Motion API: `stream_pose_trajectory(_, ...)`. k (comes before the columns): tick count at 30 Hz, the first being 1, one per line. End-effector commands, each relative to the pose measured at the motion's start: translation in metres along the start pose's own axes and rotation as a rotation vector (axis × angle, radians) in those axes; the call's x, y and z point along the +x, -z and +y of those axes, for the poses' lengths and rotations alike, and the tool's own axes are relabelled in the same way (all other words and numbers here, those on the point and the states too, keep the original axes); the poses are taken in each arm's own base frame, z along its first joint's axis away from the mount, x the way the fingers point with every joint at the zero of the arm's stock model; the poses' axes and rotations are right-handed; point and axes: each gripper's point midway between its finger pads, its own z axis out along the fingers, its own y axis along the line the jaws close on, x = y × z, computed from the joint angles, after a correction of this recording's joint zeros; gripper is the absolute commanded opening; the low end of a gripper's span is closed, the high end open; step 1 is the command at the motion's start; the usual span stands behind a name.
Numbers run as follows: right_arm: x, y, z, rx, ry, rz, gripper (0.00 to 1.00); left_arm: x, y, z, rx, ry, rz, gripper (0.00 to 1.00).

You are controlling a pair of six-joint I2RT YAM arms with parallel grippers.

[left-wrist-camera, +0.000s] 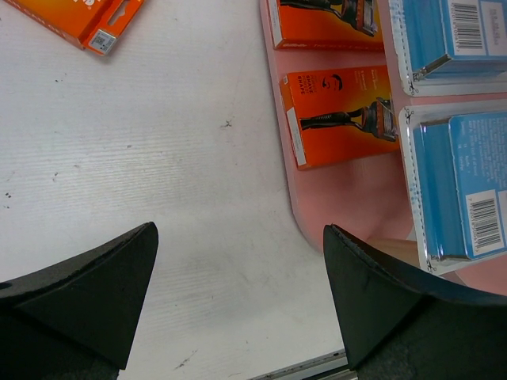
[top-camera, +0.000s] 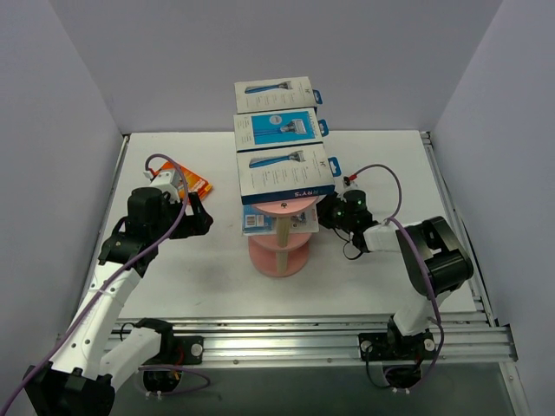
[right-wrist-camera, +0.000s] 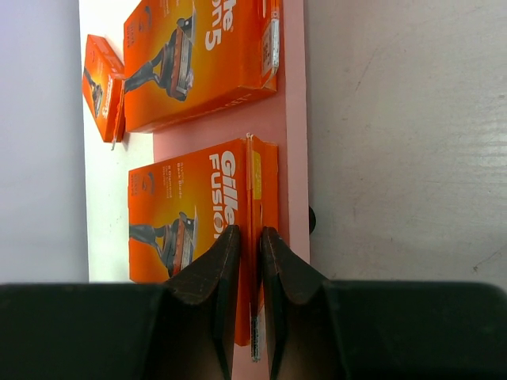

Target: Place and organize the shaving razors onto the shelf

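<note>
Right wrist: right tool [right-wrist-camera: 250, 237] pinches the thin edge of a flat orange cardboard razor pack [right-wrist-camera: 190, 198], likely light and stiff; left tool [left-wrist-camera: 242, 237] gapes empty.

Overhead looks down wide; wrist views hug shelf [top-camera: 264, 258].

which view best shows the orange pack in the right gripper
Right wrist: right gripper pinches the orange pack at its edge, label readable. Top external hides it under the boxes. Left wrist's orange packs may be others.
</note>
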Motion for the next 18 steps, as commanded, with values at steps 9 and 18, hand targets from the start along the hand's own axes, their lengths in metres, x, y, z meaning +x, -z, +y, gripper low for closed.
stream_pose_trajectory(9, -0.027, -0.008, 0.021, -0.037, 0.023, -0.107, 0.00, -0.015, 0.002, -0.009, 0.044, -0.014, -0.064, 0.94)
stream_pose_trajectory(18, -0.032, -0.011, 0.023, -0.021, 0.021, -0.140, 0.00, -0.016, 0.003, -0.010, 0.046, -0.014, -0.065, 0.94)
